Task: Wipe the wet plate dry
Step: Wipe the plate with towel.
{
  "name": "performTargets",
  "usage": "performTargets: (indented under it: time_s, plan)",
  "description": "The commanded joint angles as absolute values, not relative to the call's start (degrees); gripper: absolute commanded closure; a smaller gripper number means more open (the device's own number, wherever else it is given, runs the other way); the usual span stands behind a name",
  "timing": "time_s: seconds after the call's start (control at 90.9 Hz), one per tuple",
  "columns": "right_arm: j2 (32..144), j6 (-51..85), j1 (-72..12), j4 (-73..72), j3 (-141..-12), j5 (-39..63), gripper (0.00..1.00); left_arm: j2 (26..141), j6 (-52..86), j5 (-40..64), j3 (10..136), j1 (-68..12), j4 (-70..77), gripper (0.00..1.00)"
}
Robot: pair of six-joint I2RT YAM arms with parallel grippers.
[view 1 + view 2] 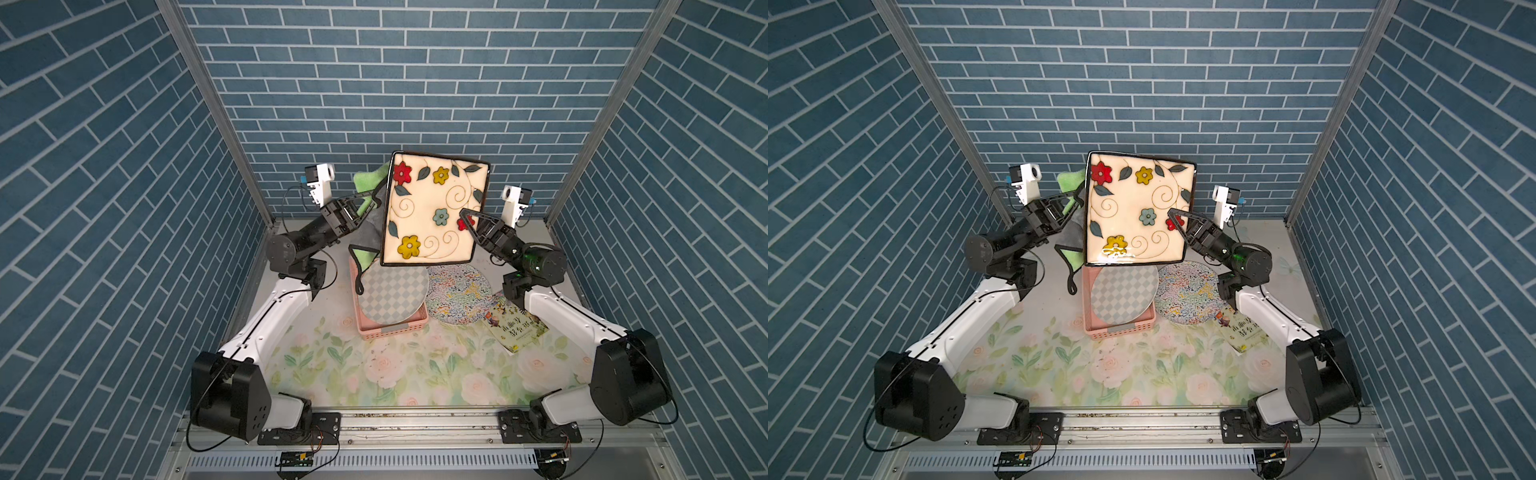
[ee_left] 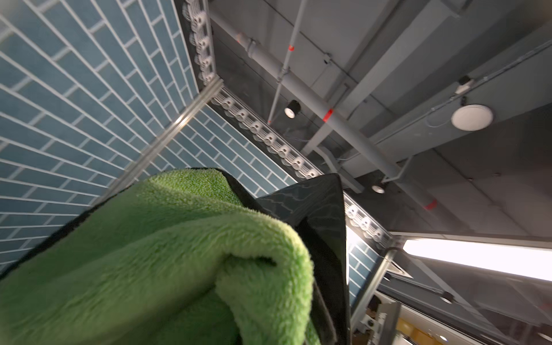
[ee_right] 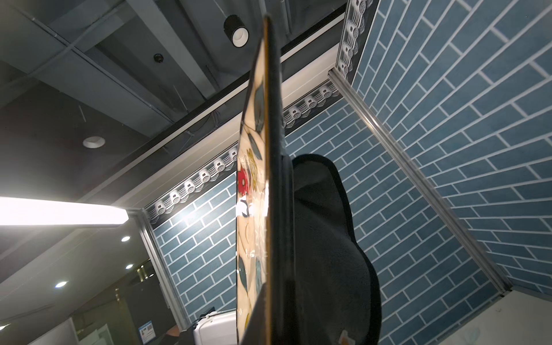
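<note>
Right gripper on plate; left gripper on cloth

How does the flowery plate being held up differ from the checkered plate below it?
The flowery plate is square; the checkered plate is round. The flowery plate shows flowers and swirls on cream; the checkered plate shows pale blue-and-white checks. The flowery plate is held up by the right gripper; the checkered plate rests on the pink basket. Both are patterned plates.
</note>
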State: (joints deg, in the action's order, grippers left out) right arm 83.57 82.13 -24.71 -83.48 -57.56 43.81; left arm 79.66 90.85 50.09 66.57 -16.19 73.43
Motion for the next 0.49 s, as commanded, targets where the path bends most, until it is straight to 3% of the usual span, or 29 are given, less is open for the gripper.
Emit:
performTargets:
  time_s: [0.0, 0.22, 0.484]
  plan:
    - [84.2, 85.2, -27.1, -90.5, -61.9, 41.4, 1.0, 80.4, 100.0, 48.1, 69.8, -19.8, 88.1, 1.0]
    - [89.3, 83.6, -33.0, -90.0, -68.0, 42.6, 1.0, 83.4, 105.3, 40.4, 71.9, -28.1, 95.5, 1.0]
    - [99.7, 83.7, -30.6, -83.9, -93.4, 39.8, 1.0, 82.0, 97.5, 38.9, 67.3, -35.2, 88.6, 1.0]
